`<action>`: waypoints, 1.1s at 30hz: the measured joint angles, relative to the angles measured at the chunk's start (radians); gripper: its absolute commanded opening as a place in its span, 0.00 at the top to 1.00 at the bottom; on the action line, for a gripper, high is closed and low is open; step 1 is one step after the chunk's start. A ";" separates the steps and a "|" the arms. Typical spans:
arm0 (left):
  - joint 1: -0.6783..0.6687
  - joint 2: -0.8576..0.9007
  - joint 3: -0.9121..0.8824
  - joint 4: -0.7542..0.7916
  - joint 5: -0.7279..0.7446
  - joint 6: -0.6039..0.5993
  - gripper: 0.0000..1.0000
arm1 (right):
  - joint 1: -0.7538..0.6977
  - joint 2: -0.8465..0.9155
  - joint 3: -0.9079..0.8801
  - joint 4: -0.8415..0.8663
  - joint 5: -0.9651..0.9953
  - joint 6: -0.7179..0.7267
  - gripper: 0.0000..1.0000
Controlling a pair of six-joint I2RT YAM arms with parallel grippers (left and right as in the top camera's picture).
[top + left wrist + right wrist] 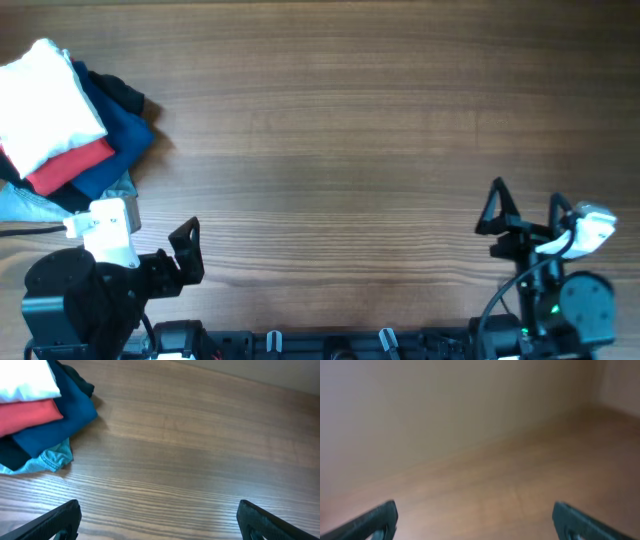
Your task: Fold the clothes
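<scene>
A folded white garment (45, 105) lies on top of a pile of clothes at the table's far left; no print shows on it. It also shows at the top left of the left wrist view (25, 380). My left gripper (187, 255) is open and empty near the front edge, to the right of and below the pile. In its own view (157, 522) the fingers are spread over bare wood. My right gripper (527, 215) is open and empty at the front right, far from the pile. Its own view (475, 520) shows only blurred wood and a wall.
Under the white garment lie a red shirt (70, 165), a dark blue garment (125, 130), a black one (105, 85) and a light blue one (25, 205). The wooden table (330, 130) stretches right of the pile.
</scene>
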 measured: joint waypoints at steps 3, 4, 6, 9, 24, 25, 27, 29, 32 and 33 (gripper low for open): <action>0.000 0.000 -0.002 0.000 0.000 0.000 0.00 | 0.000 -0.125 -0.195 0.179 -0.037 -0.021 0.00; 0.000 0.000 -0.002 0.001 0.000 0.000 0.00 | 0.000 -0.127 -0.239 0.226 -0.048 -0.024 0.01; 0.000 0.000 -0.002 0.000 0.000 0.000 0.00 | 0.000 -0.129 -0.319 0.340 -0.071 -0.054 0.00; 0.000 0.000 -0.002 0.001 0.000 0.000 0.00 | 0.000 -0.135 -0.457 0.499 -0.131 -0.158 0.00; 0.000 0.000 -0.002 0.001 0.000 0.000 0.00 | 0.000 -0.135 -0.503 0.454 -0.183 -0.203 0.00; 0.000 0.000 -0.002 0.001 0.000 0.000 0.00 | 0.000 -0.135 -0.503 0.454 -0.183 -0.203 0.00; 0.000 0.000 -0.002 0.001 0.000 0.000 0.00 | 0.000 -0.135 -0.503 0.454 -0.183 -0.203 0.00; 0.000 0.000 -0.002 0.001 0.000 0.000 0.00 | 0.000 -0.135 -0.503 0.454 -0.183 -0.203 0.00; 0.000 0.000 -0.002 0.001 0.000 0.000 0.00 | 0.000 -0.135 -0.503 0.454 -0.183 -0.203 0.00; 0.000 0.000 -0.002 0.000 -0.001 0.000 0.00 | 0.000 -0.135 -0.503 0.454 -0.183 -0.203 0.00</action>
